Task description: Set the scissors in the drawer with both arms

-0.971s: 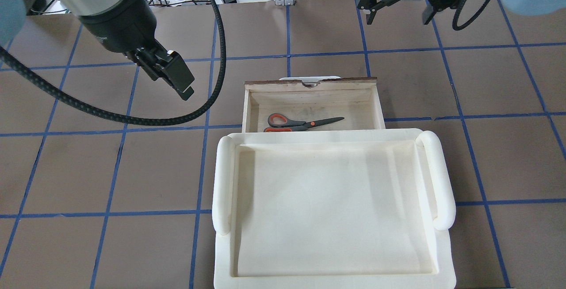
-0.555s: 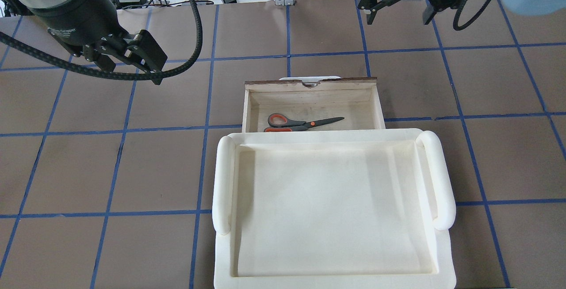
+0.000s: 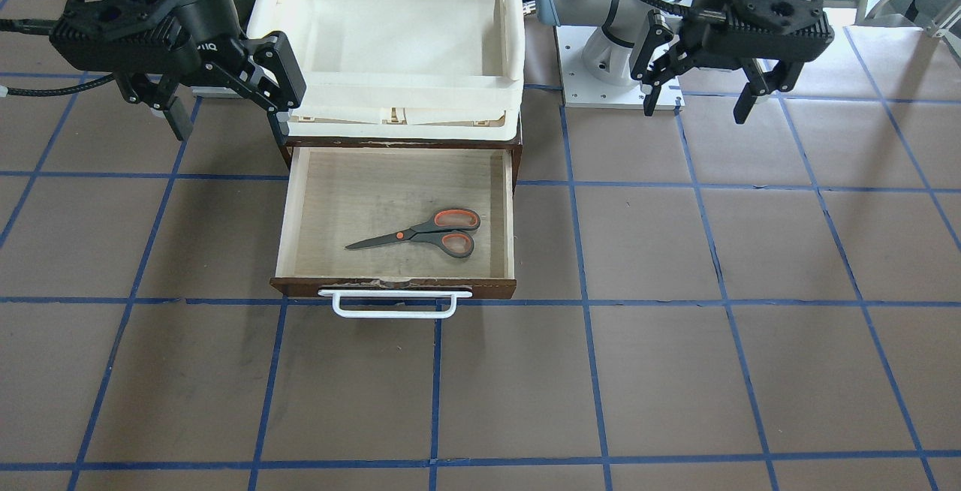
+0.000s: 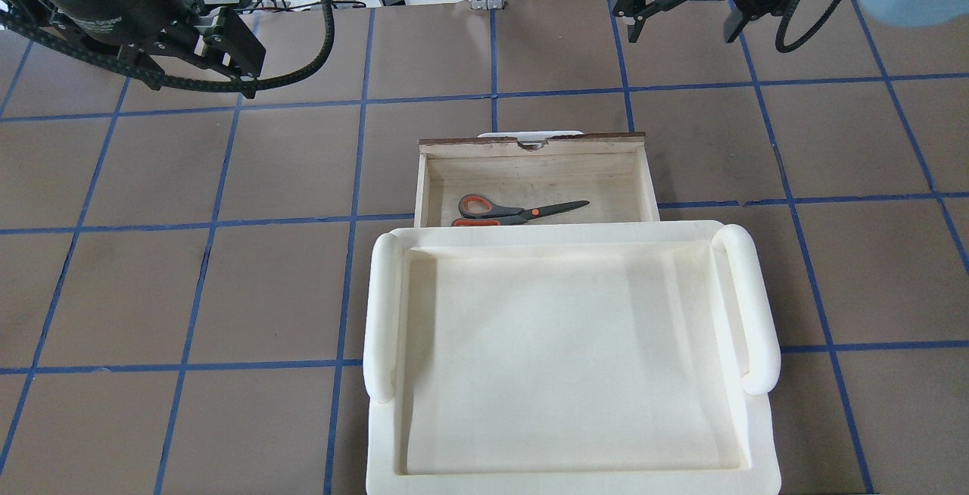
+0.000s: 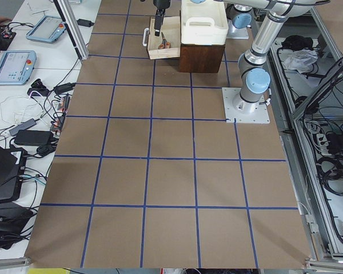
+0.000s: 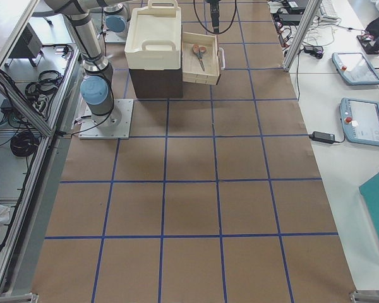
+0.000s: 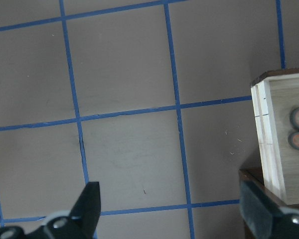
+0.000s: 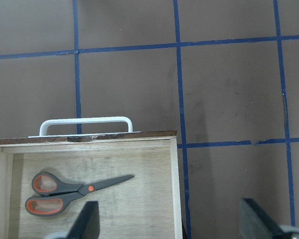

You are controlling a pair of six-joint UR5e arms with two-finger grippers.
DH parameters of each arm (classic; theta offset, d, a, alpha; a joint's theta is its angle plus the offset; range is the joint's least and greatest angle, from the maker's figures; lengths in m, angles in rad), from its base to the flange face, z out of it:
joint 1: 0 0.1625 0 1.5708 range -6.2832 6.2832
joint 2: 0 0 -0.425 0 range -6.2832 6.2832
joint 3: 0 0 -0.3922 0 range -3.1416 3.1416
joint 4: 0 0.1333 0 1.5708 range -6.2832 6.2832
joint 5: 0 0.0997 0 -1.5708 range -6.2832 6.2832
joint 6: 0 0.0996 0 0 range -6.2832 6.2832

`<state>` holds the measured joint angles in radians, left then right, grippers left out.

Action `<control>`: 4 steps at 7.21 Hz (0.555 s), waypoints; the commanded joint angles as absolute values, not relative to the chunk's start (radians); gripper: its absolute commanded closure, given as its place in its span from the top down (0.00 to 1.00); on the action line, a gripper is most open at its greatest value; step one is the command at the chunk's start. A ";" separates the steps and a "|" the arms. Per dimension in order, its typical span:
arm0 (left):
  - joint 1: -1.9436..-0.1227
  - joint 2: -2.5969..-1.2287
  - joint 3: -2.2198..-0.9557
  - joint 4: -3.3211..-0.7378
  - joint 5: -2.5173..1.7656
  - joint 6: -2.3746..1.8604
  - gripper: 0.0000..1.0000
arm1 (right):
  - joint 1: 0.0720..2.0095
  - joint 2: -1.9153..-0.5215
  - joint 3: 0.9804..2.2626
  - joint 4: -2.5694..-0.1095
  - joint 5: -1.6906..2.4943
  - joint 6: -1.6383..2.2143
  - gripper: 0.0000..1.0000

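Observation:
The scissors lie flat in the open drawer, orange-lined loops toward my left, blades toward my right. They also show in the overhead view and the right wrist view. The drawer is pulled out, its white loop handle facing away from me. My left gripper is open and empty, raised over the table well to the left of the drawer. My right gripper is open and empty, raised near the drawer's right side.
The cream-white tray sits on top of the dark brown cabinet that holds the drawer. Brown table with a blue tape grid lies all around. Cables and tablets lie beyond the table's far edge.
My left gripper has moved away from the drawer, farther out and to the left, turning as it went. The right gripper, drawer and scissors have not moved.

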<state>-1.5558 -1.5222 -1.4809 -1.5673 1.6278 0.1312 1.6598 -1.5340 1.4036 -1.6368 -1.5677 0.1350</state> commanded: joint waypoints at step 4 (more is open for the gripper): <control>-1.551 -1.542 -1.480 -1.568 1.603 0.042 1.00 | 1.661 -1.534 1.413 -1.635 -1.568 0.135 1.00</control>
<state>-1.5517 -1.5396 -1.4800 -1.5677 1.6118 0.0713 1.6611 -1.5340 1.4075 -1.6349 -1.5677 0.1350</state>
